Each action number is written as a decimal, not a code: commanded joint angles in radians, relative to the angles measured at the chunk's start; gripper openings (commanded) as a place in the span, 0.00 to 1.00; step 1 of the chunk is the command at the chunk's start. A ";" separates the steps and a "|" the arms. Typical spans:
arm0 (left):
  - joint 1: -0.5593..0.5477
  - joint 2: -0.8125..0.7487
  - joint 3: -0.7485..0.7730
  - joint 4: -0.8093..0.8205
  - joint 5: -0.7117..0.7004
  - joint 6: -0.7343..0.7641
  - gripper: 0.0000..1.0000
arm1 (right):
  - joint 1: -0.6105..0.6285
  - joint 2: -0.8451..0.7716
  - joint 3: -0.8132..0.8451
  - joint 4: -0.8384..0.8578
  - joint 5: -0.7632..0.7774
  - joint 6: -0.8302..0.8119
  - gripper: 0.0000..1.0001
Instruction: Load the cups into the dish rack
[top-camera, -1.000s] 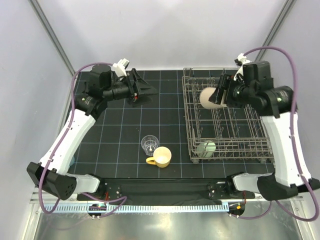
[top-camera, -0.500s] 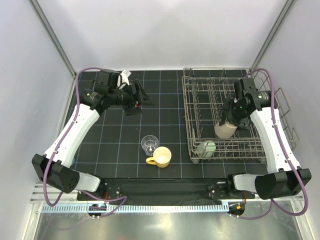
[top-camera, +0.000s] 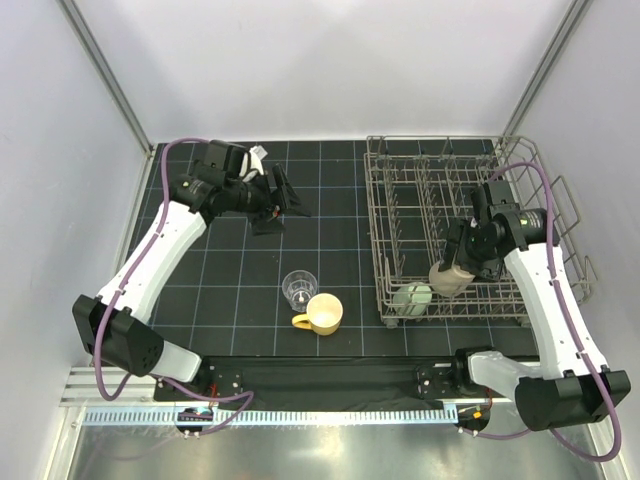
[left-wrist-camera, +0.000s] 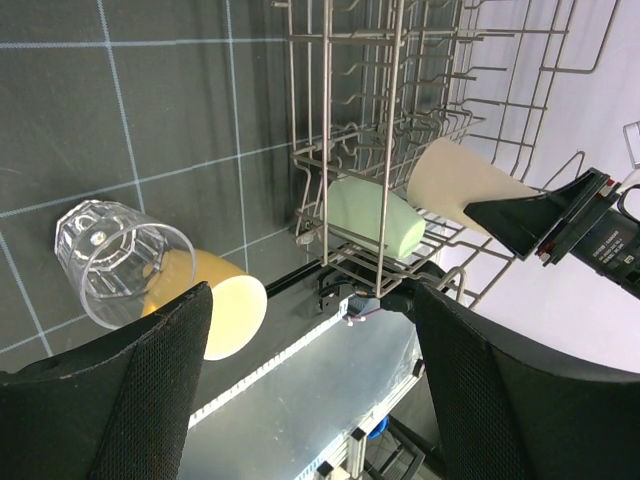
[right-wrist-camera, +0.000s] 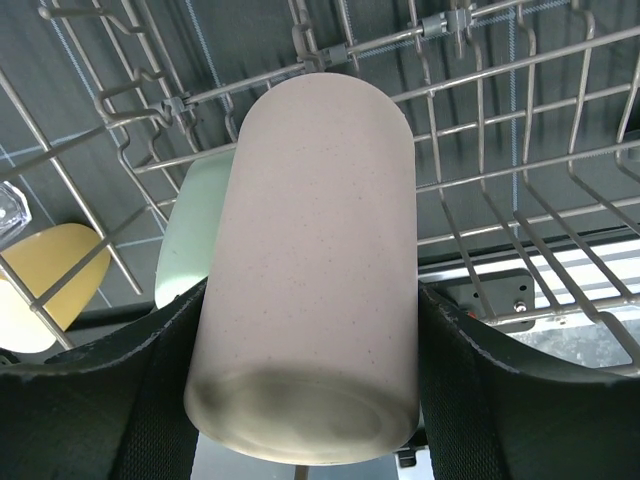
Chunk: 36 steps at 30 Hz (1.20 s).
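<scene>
- Top view: left hand hangs over the far left of the tabletop, fingers apart, nothing in it.
- Right hand is inside the dish rack, near its front edge, clamped on the tan tumbler, which is tilted.
- Pale green cup lies on its side in the rack's near left corner, just beside the tumbler.
- Clear glass and yellow mug stand on the tabletop left of the rack, just beside each other, mug handle pointing left. Both are outside the rack.
- Left wrist view: both fingers spread wide, empty gap. Glass in front of mug at lower left. Green cup sits low in the rack corner, with the tumbler slanting down next to it from the right hand's dark fingers.
- Right wrist view: tumbler fills the frame, gripped on both sides, flat end nearest the camera, far end among the rack wires. Green cup is behind it on the left; contact cannot be told. Mug is seen through the wires at far left.
</scene>
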<state>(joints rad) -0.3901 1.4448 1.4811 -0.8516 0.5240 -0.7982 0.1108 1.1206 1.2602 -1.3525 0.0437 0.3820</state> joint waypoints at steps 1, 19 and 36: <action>0.007 -0.006 0.004 -0.024 0.014 0.019 0.79 | -0.003 -0.027 -0.013 -0.191 0.021 0.020 0.04; 0.042 -0.040 -0.065 -0.020 -0.004 0.027 0.79 | -0.003 0.065 -0.059 -0.191 0.081 0.041 0.04; 0.066 -0.006 -0.073 -0.018 0.021 0.033 0.79 | -0.002 0.067 -0.094 -0.189 0.067 0.043 0.04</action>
<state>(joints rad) -0.3302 1.4425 1.3754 -0.8803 0.5240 -0.7811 0.1108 1.1809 1.1675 -1.3464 0.0875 0.4175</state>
